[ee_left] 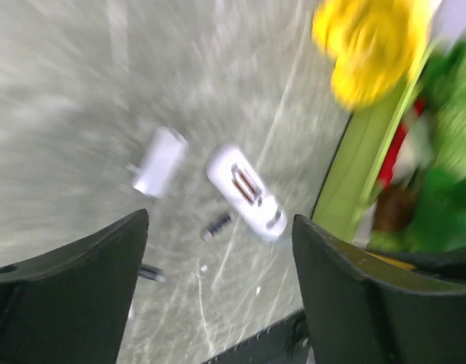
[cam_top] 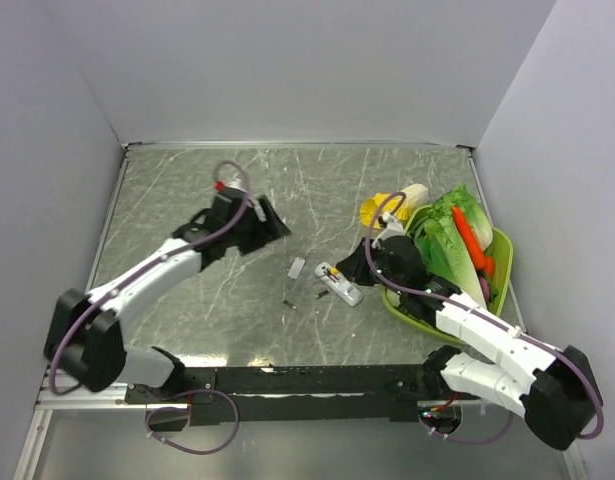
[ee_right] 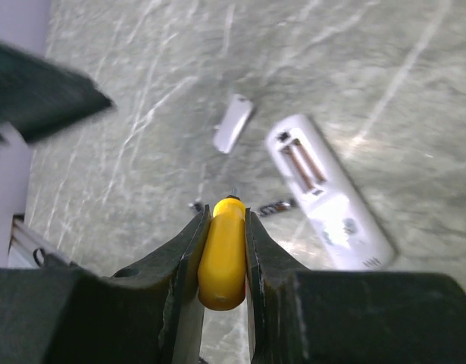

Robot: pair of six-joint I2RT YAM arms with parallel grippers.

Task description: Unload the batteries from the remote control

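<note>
At the left-centre of the marbled tabletop (cam_top: 187, 190), the left gripper (cam_top: 270, 222) hangs with its fingers (ee_left: 81, 288) spread wide and nothing between them. At its five o'clock lies a small white cover plate (cam_top: 296, 268). The first battery (cam_top: 289, 303) rests on the table at the plate's six o'clock. The second battery (cam_top: 321, 293) lies just beside the remote control (cam_top: 342, 285), at its nine o'clock. The remote lies flat, open recess up. At its two o'clock the right gripper (ee_right: 226, 220) pinches a yellow stick-like tool (ee_right: 222, 262). At far right sits a green tray (cam_top: 503, 250) of lettuce (cam_top: 457, 235).
</note>
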